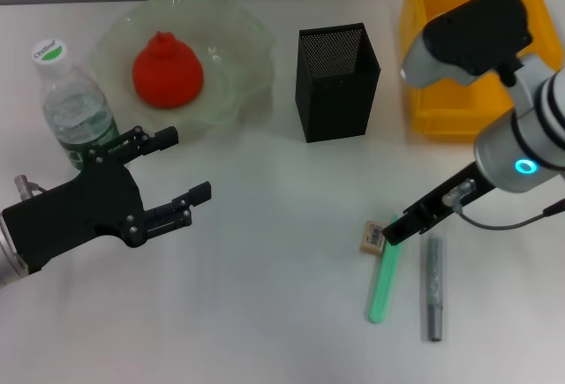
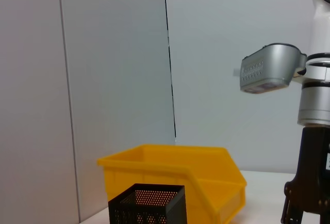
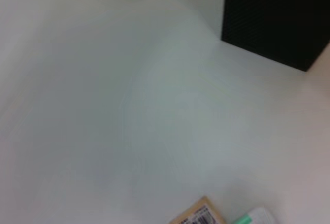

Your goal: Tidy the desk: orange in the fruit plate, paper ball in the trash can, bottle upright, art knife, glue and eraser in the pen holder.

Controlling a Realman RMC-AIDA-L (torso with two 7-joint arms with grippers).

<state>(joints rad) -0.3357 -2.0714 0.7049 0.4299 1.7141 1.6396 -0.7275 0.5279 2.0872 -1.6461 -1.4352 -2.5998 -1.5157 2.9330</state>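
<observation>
In the head view, the right gripper (image 1: 399, 228) is seen low over the desk (image 1: 265, 296), its tip at the eraser (image 1: 373, 237); whether its fingers are spread or closed cannot be told. A green stick (image 1: 383, 280) lies touching the eraser, and a grey pen-like tool (image 1: 433, 289) rests just right of it. A closing grasp may catch the green stick too, or the eraser may be pushed away flat across the desk. The left gripper (image 1: 168, 181) is held wide open with nothing in it, just near of the upright bottle (image 1: 72, 101), which could be toppled by a careless swing. The orange (image 1: 168, 71) sits in the fruit plate (image 1: 238, 31).

In the left wrist view, the pen holder (image 2: 147, 206) stands in front of the trash can (image 2: 180, 177); a drop could miss its narrow mouth.

In the right wrist view, the eraser (image 3: 198, 214) is cut off at the edge, so alignment cannot be judged.
</observation>
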